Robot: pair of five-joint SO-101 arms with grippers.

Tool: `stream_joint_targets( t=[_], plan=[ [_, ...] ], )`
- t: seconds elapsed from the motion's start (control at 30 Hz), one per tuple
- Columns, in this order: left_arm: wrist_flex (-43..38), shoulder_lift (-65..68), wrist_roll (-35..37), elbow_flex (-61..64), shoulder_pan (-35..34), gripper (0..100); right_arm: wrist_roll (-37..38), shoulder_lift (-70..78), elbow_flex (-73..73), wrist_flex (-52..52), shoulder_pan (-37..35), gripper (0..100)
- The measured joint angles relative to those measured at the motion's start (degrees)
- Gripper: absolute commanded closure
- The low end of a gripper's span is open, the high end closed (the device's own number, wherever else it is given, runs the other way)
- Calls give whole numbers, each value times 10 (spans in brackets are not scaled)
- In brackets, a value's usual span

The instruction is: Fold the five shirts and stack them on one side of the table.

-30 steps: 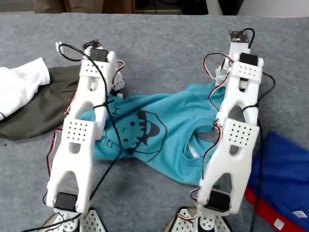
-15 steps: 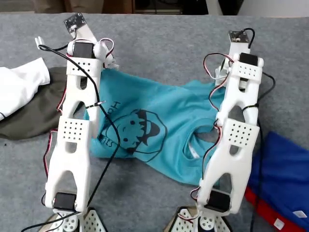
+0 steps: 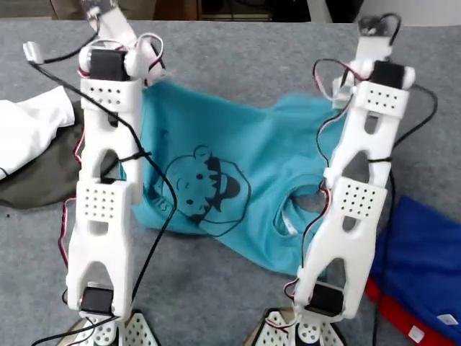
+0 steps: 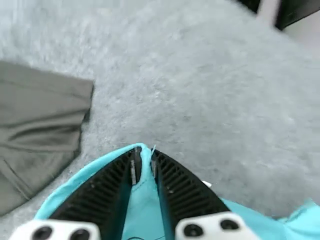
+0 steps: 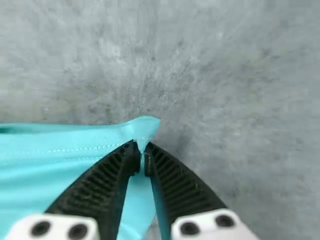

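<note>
From where I stood, five garments were on the grey felt-covered bench. Farthest left was one crumpled white shirt, lying against one flat olive-grey shirt. Next came the white left arm, stretched towards the far side of the bench. The left jaws were pinched tight on the far left corner of the one teal shirt with a printed cartoon face, with a thin fold of cloth caught between them. That shirt lay spread in the middle, running under both arms, its neck opening close by the white right arm. The right jaws were likewise clamped on the teal shirt's far right corner. At the right edge lay one dark blue shirt, and one red cloth showed as a strip under its near edge.
</note>
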Motion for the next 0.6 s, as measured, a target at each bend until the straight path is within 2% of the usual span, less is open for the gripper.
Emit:
stream_joint_targets(
  t=[0.3, 0.4, 0.6],
  plan=[
    [1, -195, -18, 36, 8, 981, 16, -214, -18, 23, 0, 994],
    [1, -272, -45, 119, 8, 981, 47, -306, 21, 25, 0, 994],
    [1, -484, -96, 360, 8, 981, 87, -527, 177, 25, 0, 994]
  ],
)
